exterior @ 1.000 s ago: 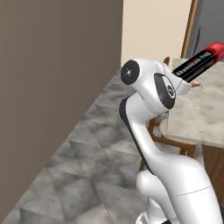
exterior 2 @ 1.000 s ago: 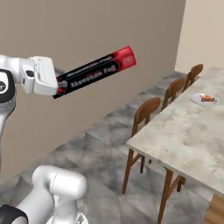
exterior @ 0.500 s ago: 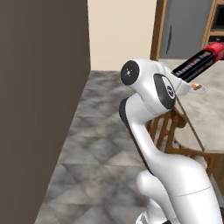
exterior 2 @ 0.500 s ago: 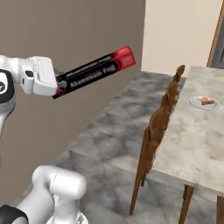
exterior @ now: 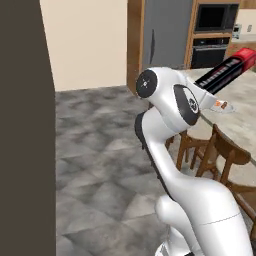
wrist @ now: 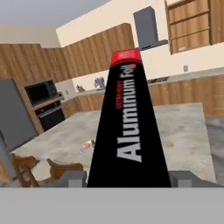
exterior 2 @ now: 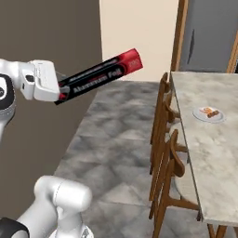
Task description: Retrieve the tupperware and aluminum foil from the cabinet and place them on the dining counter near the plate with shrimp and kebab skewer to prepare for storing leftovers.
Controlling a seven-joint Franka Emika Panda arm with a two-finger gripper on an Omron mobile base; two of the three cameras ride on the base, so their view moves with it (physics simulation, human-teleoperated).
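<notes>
**Operator:** What has changed, and where is the load?

**Guide:** Your base has turned: a second ago a grey wall filled most of both base views; now the dining counter (exterior 2: 204, 139) lies ahead on your right. The arm's pose is unchanged. The aluminum foil (exterior 2: 98, 76) stays clamped at its near end in the jaws, projecting forward in the air, well apart from the tabletop. Transport is likely mid-way.

**Operator:** Obstructions?

**Guide:** The plate (exterior 2: 208, 114) with food sits near the tabletop's chair-lined edge. A row of chairs (exterior 2: 168, 153) lines the near edge; you must reach over them. No tupperware is seen on the tabletop.
</notes>
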